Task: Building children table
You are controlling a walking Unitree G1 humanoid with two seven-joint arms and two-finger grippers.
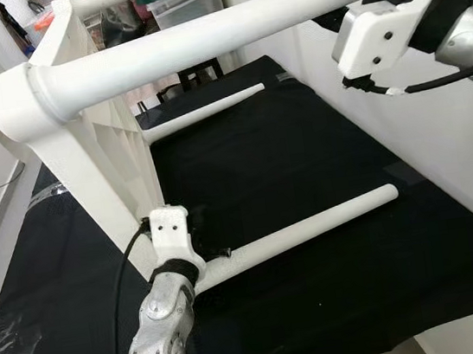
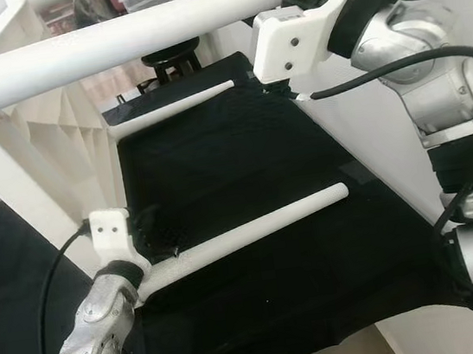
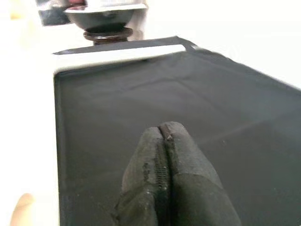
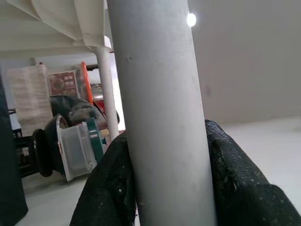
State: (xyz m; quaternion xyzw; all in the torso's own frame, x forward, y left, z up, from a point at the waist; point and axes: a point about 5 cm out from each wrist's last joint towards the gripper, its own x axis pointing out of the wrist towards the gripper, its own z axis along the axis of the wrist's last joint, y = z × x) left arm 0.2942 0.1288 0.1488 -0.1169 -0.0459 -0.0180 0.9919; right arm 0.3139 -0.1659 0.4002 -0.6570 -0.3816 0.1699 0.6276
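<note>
While the right tool (image 4: 164, 188) clamps a table leg (image 1: 202, 46), the left tool (image 3: 162, 136) rests together over black cloth (image 1: 306, 176).

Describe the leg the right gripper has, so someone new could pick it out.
Start at the white table top standing on edge over the black cloth. Four white legs stick out of it sideways. The one meant is the near upper leg, thickest in view, with the right gripper clamped near its free end; the near lower leg lies beside the left gripper.

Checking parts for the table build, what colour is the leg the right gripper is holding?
White. The leg shows best in the right wrist view, between the right gripper's fingers.
</note>
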